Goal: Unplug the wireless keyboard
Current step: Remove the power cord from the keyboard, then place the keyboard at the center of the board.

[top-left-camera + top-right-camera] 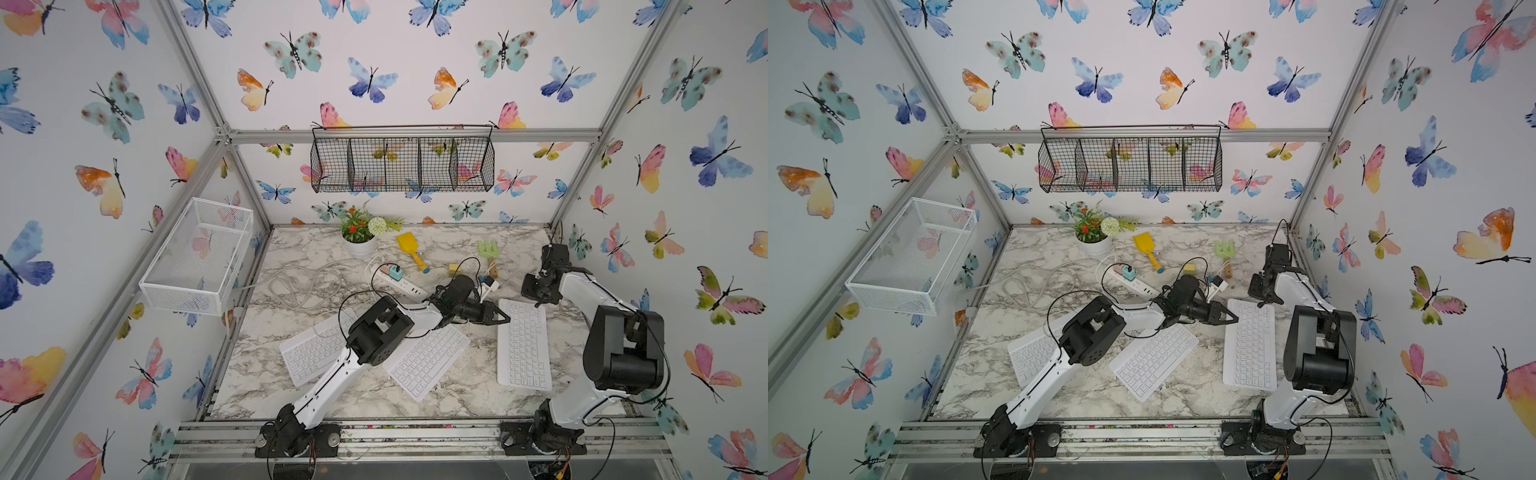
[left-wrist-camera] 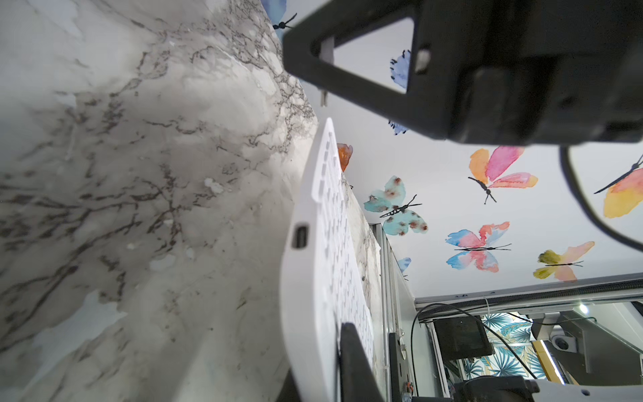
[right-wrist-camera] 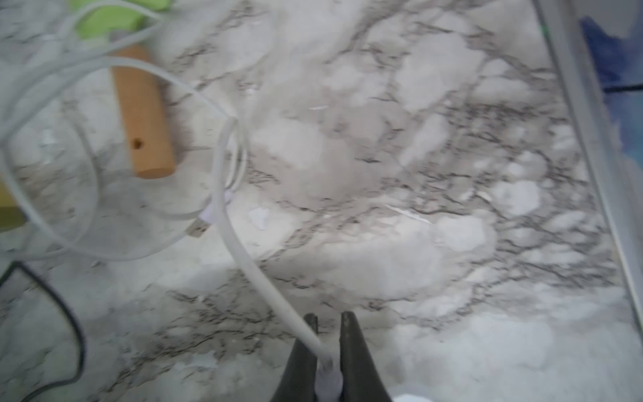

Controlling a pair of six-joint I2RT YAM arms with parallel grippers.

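White keyboard (image 1: pixel 524 345) held up at its edge by the left gripper, cable plug (image 3: pixel 327 381) apart from its port (image 2: pixel 300 236).

Cable (image 3: pixel 240 257) behind rightmost keyboard (image 1: pixel 524 345)

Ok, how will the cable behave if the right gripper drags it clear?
Probably floppy: the cable bends from the right gripper into loose loops. It is thin, so likely light. A loop crosses the rake handle, so it may snag there.

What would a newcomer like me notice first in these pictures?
Watercolour butterflies cover the walls. Two black-and-white robot arms stretch out among three flat white keyboards on the marble-patterned tabletop. Just beyond the rightmost one, the right gripper pinches a thin white cable.
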